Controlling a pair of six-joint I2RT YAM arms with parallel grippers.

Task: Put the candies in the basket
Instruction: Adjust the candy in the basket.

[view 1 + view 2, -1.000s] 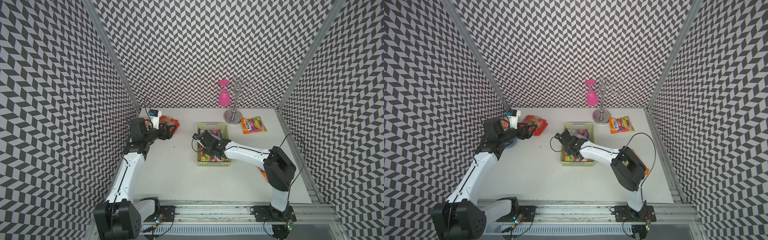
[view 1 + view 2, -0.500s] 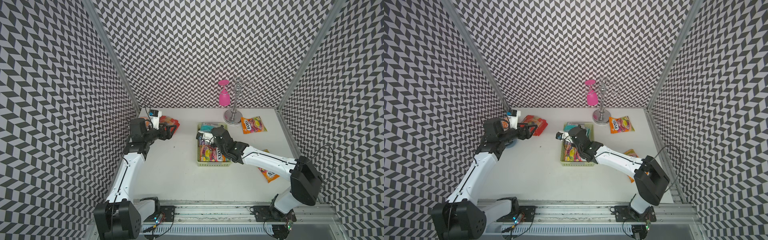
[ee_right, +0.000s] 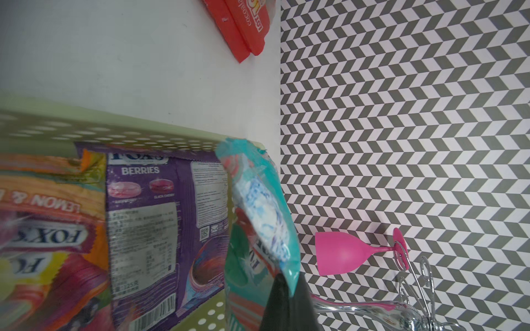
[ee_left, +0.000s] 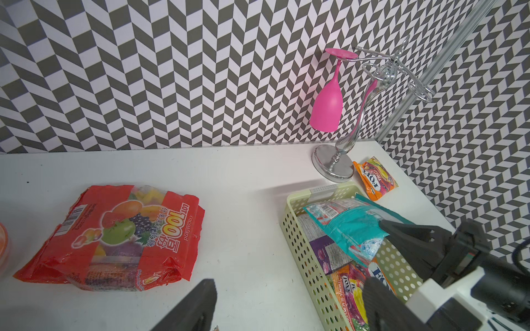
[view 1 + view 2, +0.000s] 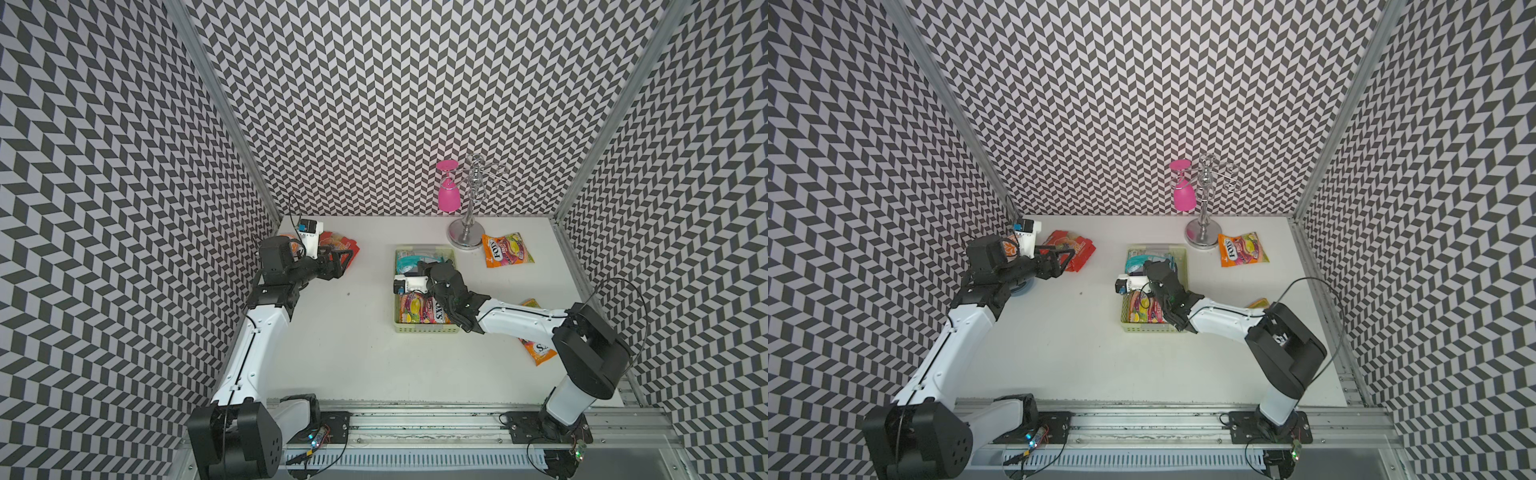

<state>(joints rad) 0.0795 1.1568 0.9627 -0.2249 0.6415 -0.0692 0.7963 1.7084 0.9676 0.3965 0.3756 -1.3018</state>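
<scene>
The pale green basket point(image 5: 426, 328) point(image 5: 1150, 328) stands mid-table with an orange Fox's bag point(image 5: 419, 309) and a purple bag point(image 3: 160, 215) lying in it. My right gripper point(image 5: 424, 263) point(image 3: 289, 289) is shut on the edge of a teal candy bag point(image 5: 409, 262) point(image 3: 263, 206) over the basket's far end. My left gripper point(image 5: 345, 257) point(image 4: 289, 282) hangs open and empty just in front of a red candy bag point(image 5: 340, 241) point(image 4: 114, 232) at the back left. One orange bag point(image 5: 507, 249) lies by the stand. Another orange bag point(image 5: 538, 349) lies partly under my right arm.
A silver stand point(image 5: 467, 239) with a pink glass point(image 5: 449, 195) hanging upside down stands at the back, close behind the basket. A blue bowl point(image 5: 1021, 286) shows under my left wrist near the left wall. Patterned walls close three sides.
My right gripper has moved from the basket's middle to its far end, and the teal bag now shows in it. The left arm has not moved.
</scene>
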